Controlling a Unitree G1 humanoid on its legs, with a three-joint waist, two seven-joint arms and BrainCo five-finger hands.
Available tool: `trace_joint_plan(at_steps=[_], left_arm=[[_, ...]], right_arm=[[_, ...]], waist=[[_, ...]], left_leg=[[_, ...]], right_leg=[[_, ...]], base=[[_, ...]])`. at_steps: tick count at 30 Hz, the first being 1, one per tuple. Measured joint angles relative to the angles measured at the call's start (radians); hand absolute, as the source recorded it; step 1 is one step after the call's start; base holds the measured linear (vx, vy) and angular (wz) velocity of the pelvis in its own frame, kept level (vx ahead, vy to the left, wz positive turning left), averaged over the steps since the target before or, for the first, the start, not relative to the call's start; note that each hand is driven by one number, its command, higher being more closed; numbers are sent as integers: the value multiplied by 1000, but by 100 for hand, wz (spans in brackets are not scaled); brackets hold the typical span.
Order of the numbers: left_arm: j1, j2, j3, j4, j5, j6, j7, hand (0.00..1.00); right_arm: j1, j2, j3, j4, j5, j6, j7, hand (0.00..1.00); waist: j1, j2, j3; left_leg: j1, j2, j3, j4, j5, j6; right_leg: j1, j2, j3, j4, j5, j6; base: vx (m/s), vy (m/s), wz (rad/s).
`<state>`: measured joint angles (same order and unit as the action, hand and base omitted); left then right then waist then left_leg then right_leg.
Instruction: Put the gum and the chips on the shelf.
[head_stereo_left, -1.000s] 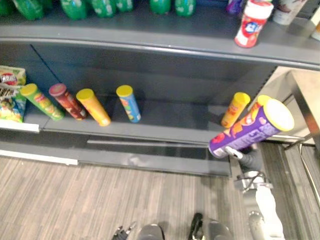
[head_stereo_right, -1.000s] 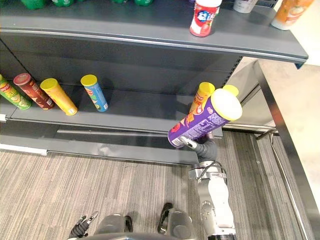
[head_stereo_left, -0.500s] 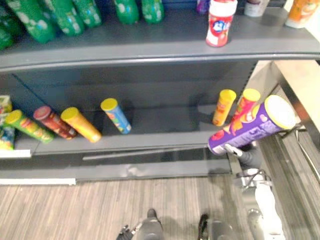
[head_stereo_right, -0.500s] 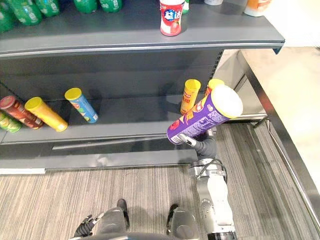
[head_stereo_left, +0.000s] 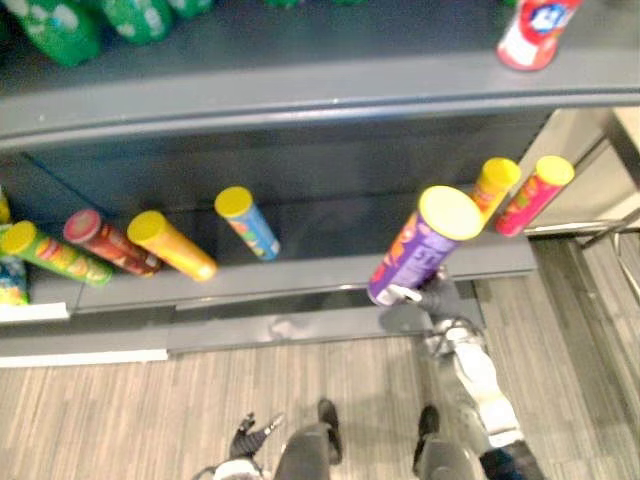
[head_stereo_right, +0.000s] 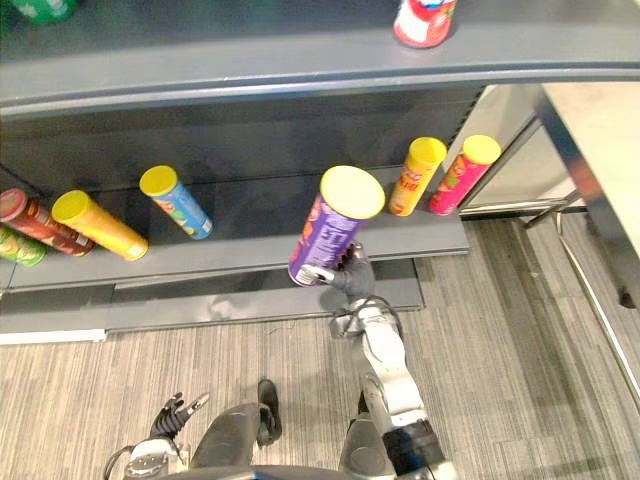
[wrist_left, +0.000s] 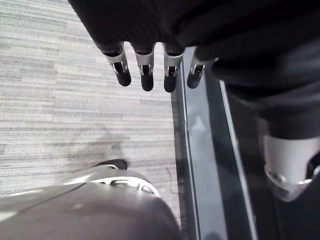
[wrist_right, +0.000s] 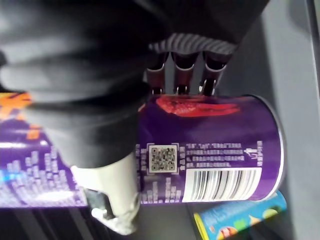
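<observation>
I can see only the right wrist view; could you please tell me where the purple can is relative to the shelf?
Observer: The right hand holds the purple can tilted, lid up, with its base at the front edge of the lower shelf, not set down.
Operator: Thank you. Is there a free spot for it?
Observer: Yes, it faces a bare stretch between the blue can and the orange can.
Operator: And is the left hand busy?
Observer: No, the left hand hangs low over the floor, fingers straight, holding nothing.
</observation>
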<state>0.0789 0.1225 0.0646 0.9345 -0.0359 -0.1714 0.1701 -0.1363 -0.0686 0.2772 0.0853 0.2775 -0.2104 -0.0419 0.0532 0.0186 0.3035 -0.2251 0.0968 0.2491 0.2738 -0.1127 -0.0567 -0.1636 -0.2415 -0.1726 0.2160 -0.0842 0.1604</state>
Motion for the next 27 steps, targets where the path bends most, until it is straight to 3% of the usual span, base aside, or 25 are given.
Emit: trace_joint_plan(at_steps=[4,8,11,16,23,27], left_arm=[[-46,-22,-43,-119,-3,-23,50,0],[-47,-45,-71,-218,-39,-37,66,0],[-50,-44,-79,-276,-39,-43,87,0],[-57,-44,-111,-330,-71,-63,104,0],[-78,-70,-149,-361,-78,-66,121,0],[-89,-85,-157,-408,-79,-70,123,0]], right_arm=[[-186,20,2,122,-69,2,-85,100],[-336,51,-55,255,-125,4,-158,100],[-470,44,-154,366,-171,24,-231,100],[-715,-37,-384,518,-201,32,-361,100],[-805,-113,-500,525,-226,32,-480,100],[-815,-117,-525,520,-230,33,-510,100]], waist=[[34,20,71],[43,25,109],[72,39,121],[113,70,150],[127,96,180],[141,100,181]], left_leg=[[-75,-16,-52,14,29,25],[-125,-35,-96,35,41,19],[-176,-36,-128,44,59,16],[-266,-41,-179,43,104,10],[-327,-33,-206,45,129,9],[-362,-34,-206,46,135,8]], right_leg=[[-78,-27,-46,106,-33,-8],[-130,-57,-79,203,-76,-15],[-171,-63,-109,246,-94,-28],[-259,-78,-156,315,-122,-50],[-309,-78,-190,350,-131,-64],[-350,-91,-204,382,-144,-73]], base=[[-119,-14,36],[-92,-44,45],[-74,-74,33],[-46,-93,32],[15,-69,9],[29,-66,10]])
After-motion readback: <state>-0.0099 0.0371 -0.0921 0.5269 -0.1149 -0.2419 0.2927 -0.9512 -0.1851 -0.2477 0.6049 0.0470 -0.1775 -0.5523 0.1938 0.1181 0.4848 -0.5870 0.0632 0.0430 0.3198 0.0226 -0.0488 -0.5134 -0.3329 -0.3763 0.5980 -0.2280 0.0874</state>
